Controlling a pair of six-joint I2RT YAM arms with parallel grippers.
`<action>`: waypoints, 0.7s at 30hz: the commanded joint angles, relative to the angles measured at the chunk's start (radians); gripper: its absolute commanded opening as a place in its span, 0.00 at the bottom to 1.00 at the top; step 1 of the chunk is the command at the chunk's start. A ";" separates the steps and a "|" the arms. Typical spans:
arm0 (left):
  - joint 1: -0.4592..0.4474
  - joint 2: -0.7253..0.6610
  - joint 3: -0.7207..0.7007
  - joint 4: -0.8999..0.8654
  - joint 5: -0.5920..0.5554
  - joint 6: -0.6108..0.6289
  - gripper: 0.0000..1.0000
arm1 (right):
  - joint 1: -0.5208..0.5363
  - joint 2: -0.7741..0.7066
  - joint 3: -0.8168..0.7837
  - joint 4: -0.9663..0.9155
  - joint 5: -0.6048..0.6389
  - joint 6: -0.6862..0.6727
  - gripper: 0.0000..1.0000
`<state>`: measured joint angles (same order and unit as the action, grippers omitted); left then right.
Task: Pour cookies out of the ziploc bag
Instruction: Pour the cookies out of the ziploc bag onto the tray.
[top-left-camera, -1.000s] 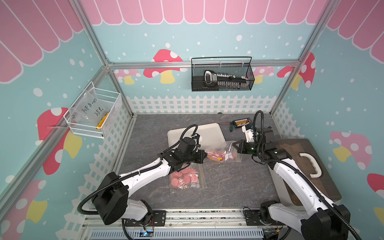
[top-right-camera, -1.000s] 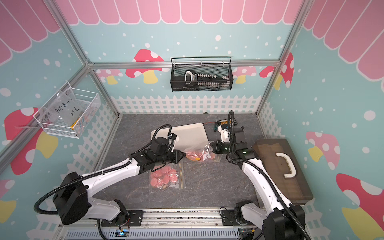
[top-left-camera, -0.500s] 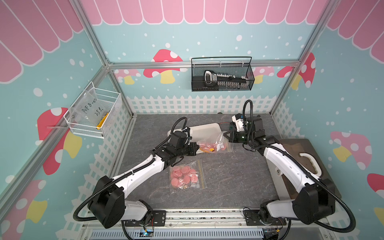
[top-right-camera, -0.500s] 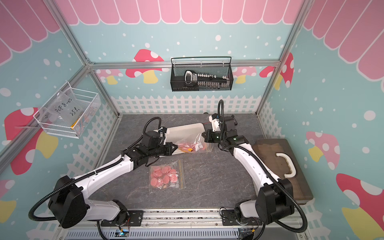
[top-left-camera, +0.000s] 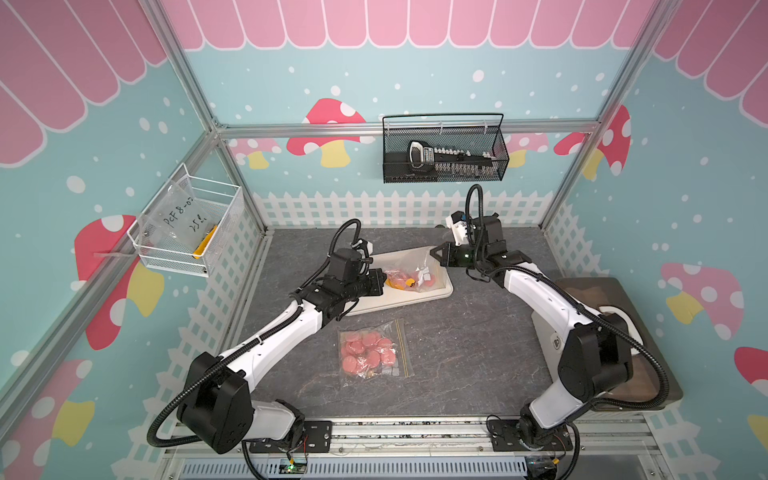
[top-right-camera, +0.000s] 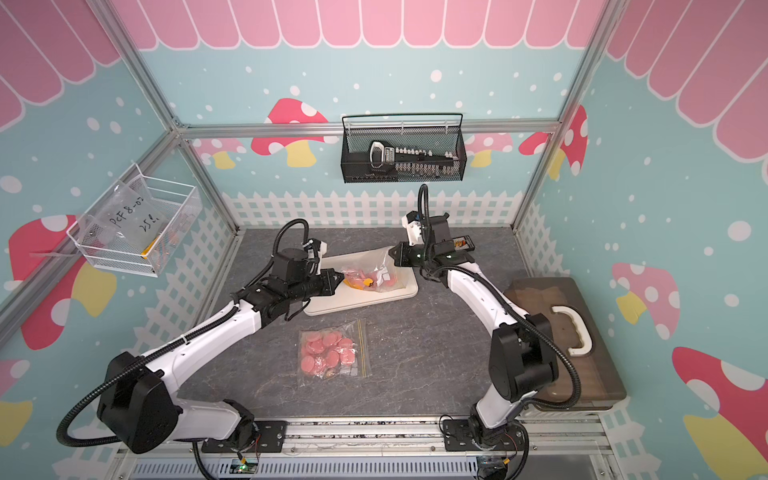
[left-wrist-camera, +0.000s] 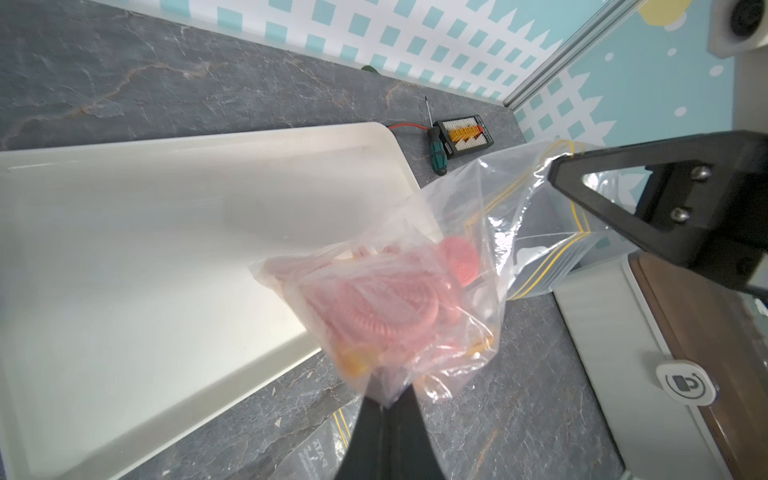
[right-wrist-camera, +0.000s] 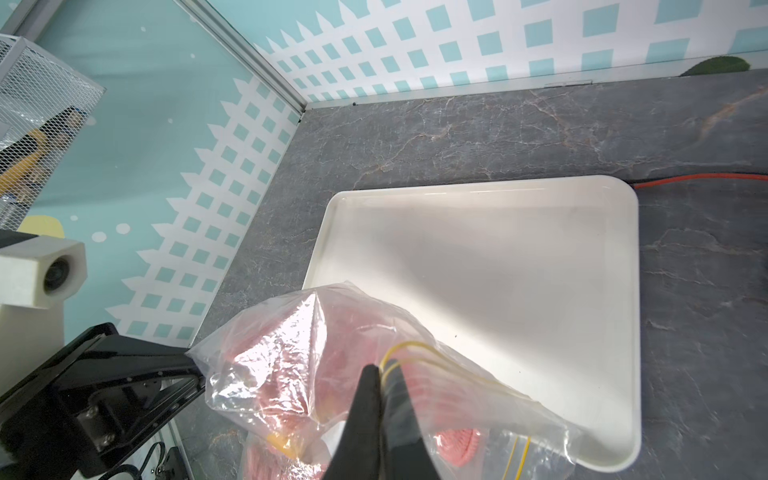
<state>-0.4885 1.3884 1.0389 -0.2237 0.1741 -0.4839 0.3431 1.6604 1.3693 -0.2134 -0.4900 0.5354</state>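
A clear ziploc bag (top-left-camera: 409, 270) (top-right-camera: 374, 270) is stretched between my two grippers above the white tray (top-left-camera: 399, 301) (top-right-camera: 353, 303). Salmon-pink cookies (left-wrist-camera: 374, 303) (right-wrist-camera: 457, 446) are bunched inside it, toward the left gripper's end. My left gripper (top-left-camera: 384, 279) (left-wrist-camera: 386, 405) is shut on the bag's closed bottom corner. My right gripper (top-left-camera: 433, 251) (right-wrist-camera: 380, 370) is shut on the yellow-lined zip edge, which it holds a little higher. No cookies lie on the tray (right-wrist-camera: 498, 257).
A second flat bag of pink discs (top-left-camera: 374, 353) lies on the table in front of the tray. A brown case with a white handle (top-right-camera: 573, 332) sits at the right. A screwdriver (left-wrist-camera: 436, 153) and a small connector board (left-wrist-camera: 463, 135) lie to the right of the tray, near its back corner. Wire baskets (top-left-camera: 444, 153) hang on the walls.
Both grippers have carried the bag away from the table's middle toward the back, so it now hangs over the tray. The second bag has not moved.
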 joint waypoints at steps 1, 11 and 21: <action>0.027 0.041 0.031 0.026 -0.023 0.032 0.00 | 0.010 0.047 0.057 0.045 -0.019 -0.015 0.00; 0.113 0.156 0.094 0.104 -0.016 0.042 0.00 | 0.011 0.229 0.204 0.081 -0.061 -0.025 0.00; 0.115 0.229 0.141 0.186 -0.050 0.076 0.00 | 0.010 0.397 0.343 0.110 -0.103 -0.049 0.01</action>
<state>-0.3759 1.6001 1.1419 -0.0978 0.1440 -0.4393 0.3481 2.0418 1.6676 -0.1310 -0.5644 0.5190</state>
